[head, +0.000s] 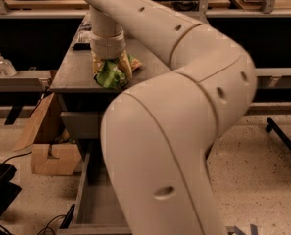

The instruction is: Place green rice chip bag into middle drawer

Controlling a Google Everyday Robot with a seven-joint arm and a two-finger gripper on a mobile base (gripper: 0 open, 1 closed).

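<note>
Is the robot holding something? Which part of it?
Yes. The gripper, above the dark tabletop, pinches the green rice chip bag by its upper part between its jaws; the rest sticks out at the sides of the jaws, down at the tabletop.

This was a robotics lab or workshop. A big cream robot arm [184, 82] filled the view, its gripper [110, 66] above the table's [74, 77] front edge, clamped on the bag [107, 77]. A long bench [37, 12] ran behind the table's far edge, strung with cables [183, 5]. Left of the table a grey shelf [22, 77] held clear bottles [4, 65]. An open cardboard box [52, 158] sat on the speckled floor [253, 151] below the front-left corner, near the open drawer [98, 207].
</note>
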